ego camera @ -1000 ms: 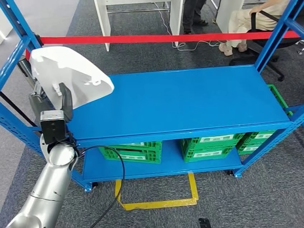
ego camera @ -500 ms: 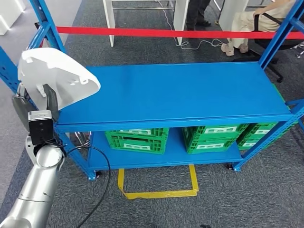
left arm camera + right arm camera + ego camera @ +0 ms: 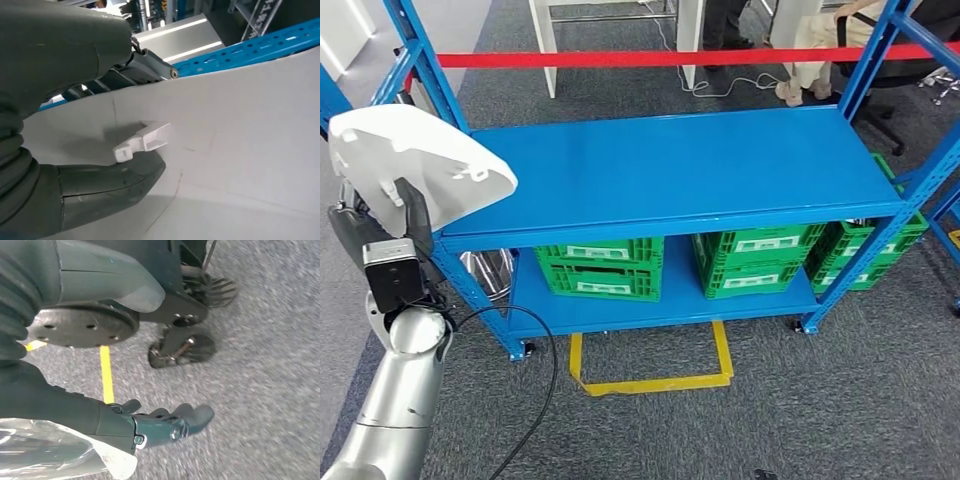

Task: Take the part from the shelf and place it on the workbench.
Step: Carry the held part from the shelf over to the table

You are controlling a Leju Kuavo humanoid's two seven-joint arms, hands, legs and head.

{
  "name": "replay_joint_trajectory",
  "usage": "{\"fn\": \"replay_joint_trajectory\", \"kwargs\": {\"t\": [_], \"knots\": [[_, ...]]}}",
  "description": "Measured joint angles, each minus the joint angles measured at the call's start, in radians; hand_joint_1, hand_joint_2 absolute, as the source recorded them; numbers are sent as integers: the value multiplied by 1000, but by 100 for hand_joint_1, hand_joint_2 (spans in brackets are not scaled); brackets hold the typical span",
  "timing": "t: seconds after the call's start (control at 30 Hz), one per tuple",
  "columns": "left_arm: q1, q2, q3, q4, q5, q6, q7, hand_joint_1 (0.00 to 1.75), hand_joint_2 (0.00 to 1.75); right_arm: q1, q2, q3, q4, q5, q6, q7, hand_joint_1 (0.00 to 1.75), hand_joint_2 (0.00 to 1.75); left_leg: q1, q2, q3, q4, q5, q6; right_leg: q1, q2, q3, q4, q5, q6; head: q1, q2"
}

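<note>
Beside the blue shelf [image 3: 675, 170], the left hand [image 3: 399, 215] grips the white part [image 3: 418, 160] aloft, clear of it. Wide and edge-held, it could strike the upright [image 3: 426, 75] or slip. The right hand [image 3: 166, 425] hangs released.

Blue metal shelf [image 3: 675, 170] standing on grey carpet [image 3: 810, 410], upper deck showing bare blue, green crates [image 3: 598, 270] sitting on lower deck, yellow tape outline [image 3: 652, 382] lying on carpet in front.

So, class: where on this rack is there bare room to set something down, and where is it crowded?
The top shelf is bare from the white part, held by the left hand at one end, across to the far upright. The lower shelf is crowded with green crates.
</note>
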Motion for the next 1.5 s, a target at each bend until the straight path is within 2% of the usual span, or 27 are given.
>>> {"fn": "replay_joint_trajectory", "kwargs": {"t": [0.03,0.07,0.1,0.13,0.2,0.27,0.33,0.4,0.43,0.47,0.53,0.57,0.6,0.67,0.73,0.77,0.83,0.9,0.93,1.0,1.07,1.13,1.17,1.23,1.3,1.43,1.5], "knots": [[1,0,2,-1,-1,0,0,175,175,0,0,0,0,8,-5,2,0,175,2,0,-10,66,-51,-4,0,0,-13,1,13,-2,-2,0],[4,0,4,-1,-2,0,0,175,175,0,0,1,0,19,-13,3,0,175,3,0,-14,127,-81,-8,0,0,-29,3,26,-1,-2,0],[8,0,8,-2,-1,0,0,175,175,0,0,3,0,31,-23,4,0,175,4,0,-8,165,-86,-11,0,0,-47,7,38,0,-2,0],[12,0,10,-4,-1,0,0,175,175,0,0,6,0,43,-32,6,0,175,5,0,11,172,-71,-12,0,0,-66,11,48,3,-3,0],[20,0,14,-13,-2,0,0,175,175,-1,0,13,0,56,-44,9,0,175,6,0,96,83,-31,-10,0,0,-100,26,65,10,-3,0],[24,-1,16,-25,-3,0,0,175,175,-2,0,19,0,62,-48,11,0,175,3,-1,186,-50,-38,-1,2,0,-125,40,79,20,-2,0],[27,-1,20,-33,-7,0,0,175,175,-4,0,23,0,63,-49,12,0,175,-3,-3,213,-106,-54,12,2,0,-136,44,94,30,-3,0],[30,-3,22,-35,-13,0,1,175,175,-2,0,24,0,62,-49,11,0,175,-4,0,198,-110,-37,28,0,2,-143,44,102,41,-5,0],[30,-4,23,-36,-17,0,3,175,175,-1,0,25,0,60,-49,10,0,175,-3,2,188,-112,-25,37,-1,4,-154,57,82,46,-3,0],[31,-6,23,-38,-20,-1,6,175,175,-1,0,25,0,59,-49,10,0,175,0,4,174,-114,-10,45,-2,5,-169,90,43,51,-2,0],[32,-8,23,-41,-22,-1,16,175,175,-1,0,25,0,57,-47,10,0,175,0,5,141,-115,15,53,-3,7,-206,208,-63,59,1,0],[32,-9,22,-42,-22,-1,19,175,175,-1,0,25,0,57,-46,11,0,175,0,5,125,-114,28,54,-4,7,-217,273,-98,61,1,0],[33,-9,22,-42,-22,-1,21,175,175,-1,0,26,0,57,-44,12,0,175,-1,5,109,-114,40,53,-4,7,-218,318,-108,63,1,0],[33,-8,21,-42,-22,-1,23,175,175,-2,0,26,0,57,-39,15,0,175,-2,6,80,-112,64,49,-3,7,-173,315,-71,61,1,0],[33,-8,20,-43,-23,-1,23,175,175,-3,0,27,0,58,-36,16,0,175,-2,6,58,-111,86,43,-2,7,-67,191,-31,53,1,0],[32,-7,20,-44,-23,-1,23,175,175,-5,0,27,0,58,-36,17,0,175,-3,6,50,-110,95,39,0,8,-9,114,-32,48,1,0],[31,-7,20,-45,-22,-1,24,175,175,-7,0,28,-1,58,-36,17,0,175,-4,6,41,-110,112,27,4,8,51,14,-57,39,0,0],[31,-5,18,-46,-19,-1,32,175,175,-6,0,28,-1,53,-33,19,0,175,-3,6,37,-114,127,12,5,7,47,-7,-55,26,1,0],[31,-3,16,-46,-16,-1,36,175,175,-4,0,28,-1,45,-27,21,0,175,-1,6,33,-110,120,6,3,5,42,-8,-46,18,0,0],[37,4,16,-50,-14,-1,37,175,175,-1,-2,26,-1,32,-10,18,0,175,2,4,12,-47,56,-5,0,2,35,-11,-25,5,-3,0],[63,17,26,-66,-8,0,26,175,175,12,-17,26,-1,40,17,-5,0,175,4,3,-21,85,-34,-14,0,2,22,-10,-10,0,-5,0],[102,35,42,-89,10,0,12,175,175,34,-41,26,-1,54,45,-28,0,175,4,3,-26,168,-65,-18,0,4,7,-5,0,1,-6,0],[118,45,50,-100,18,0,7,175,175,46,-52,26,-2,57,55,-34,0,175,4,3,-4,150,-51,-17,0,4,0,-2,3,2,-6,0],[135,58,60,-119,27,0,2,175,175,60,-68,26,-4,60,62,-40,0,175,3,3,79,22,-6,-10,1,1,-10,7,4,5,-5,0],[144,68,65,-134,29,0,1,175,175,63,-77,27,-6,60,63,-43,0,175,0,3,141,-85,15,1,4,0,-20,15,5,10,-5,0],[154,76,69,-152,28,0,1,175,175,62,-85,26,-6,56,68,-50,0,175,-1,4,146,-116,19,24,7,1,-34,25,1,32,-4,0],[157,78,71,-163,24,0,4,175,175,62,-89,26,-7,56,61,-56,0,175,4,5,143,-124,27,36,5,4,-66,86,-40,42,0,0]]}}
